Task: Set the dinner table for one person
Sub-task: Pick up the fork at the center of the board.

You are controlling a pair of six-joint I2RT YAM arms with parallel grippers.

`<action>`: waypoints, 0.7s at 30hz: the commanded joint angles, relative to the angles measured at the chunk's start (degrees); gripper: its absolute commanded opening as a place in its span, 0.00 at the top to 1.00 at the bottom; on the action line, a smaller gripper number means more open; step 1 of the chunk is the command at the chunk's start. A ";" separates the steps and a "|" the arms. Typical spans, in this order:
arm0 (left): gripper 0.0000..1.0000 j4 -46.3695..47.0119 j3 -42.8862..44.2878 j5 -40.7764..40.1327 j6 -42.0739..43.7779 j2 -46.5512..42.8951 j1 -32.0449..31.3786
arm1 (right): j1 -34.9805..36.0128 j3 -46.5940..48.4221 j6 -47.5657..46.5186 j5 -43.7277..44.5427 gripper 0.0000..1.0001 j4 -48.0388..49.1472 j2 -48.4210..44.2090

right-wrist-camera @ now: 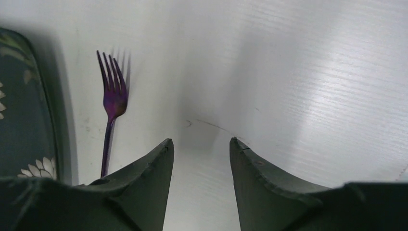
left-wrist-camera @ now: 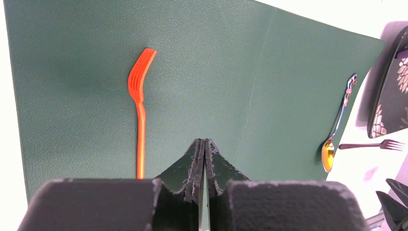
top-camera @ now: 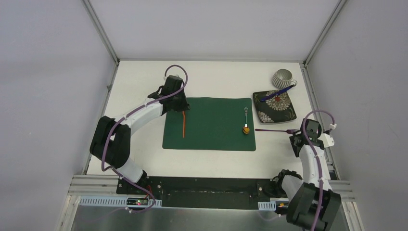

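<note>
Progress looks partial. On the white desk [top-camera: 216, 77], which fills the framed bay in front of the arm bases, a dark green placemat [top-camera: 211, 130] lies in the middle. It carries an orange fork [left-wrist-camera: 140, 113] on its left and a gold-bowled spoon [left-wrist-camera: 337, 125] on its right.

Judging by that, the plate and cup have yet to be placed. The dark floral square plate [top-camera: 275, 107] sits off the mat to the far right with a dark blue utensil [top-camera: 276, 95] across it. A striped cup [top-camera: 283, 78] stands just beyond, and a purple fork [right-wrist-camera: 113, 96] lies on bare desk beside the mat.

The desk's long axis appears to run left to right in the top view. The orange fork lies across that axis, tines toward the far edge.

The left end effector [left-wrist-camera: 202, 144] hangs above the mat, pressed closed on nothing. The right end effector [right-wrist-camera: 201, 144] hovers partway open and empty, just beside the purple fork.
</note>
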 commanded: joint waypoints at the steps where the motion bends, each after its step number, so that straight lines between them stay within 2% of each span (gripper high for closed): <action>1: 0.96 3.03 0.45 1.27 -0.43 0.14 0.32 | -4.86 -0.60 -1.28 -9.66 0.50 11.28 5.35; 10: 0.97 3.18 0.72 2.18 -0.25 1.24 0.33 | -6.84 -0.27 -2.01 -15.61 0.50 19.26 11.29; 21: 0.97 2.70 0.23 1.68 0.25 0.02 0.38 | -8.56 -0.52 -3.11 -16.76 0.50 22.31 15.07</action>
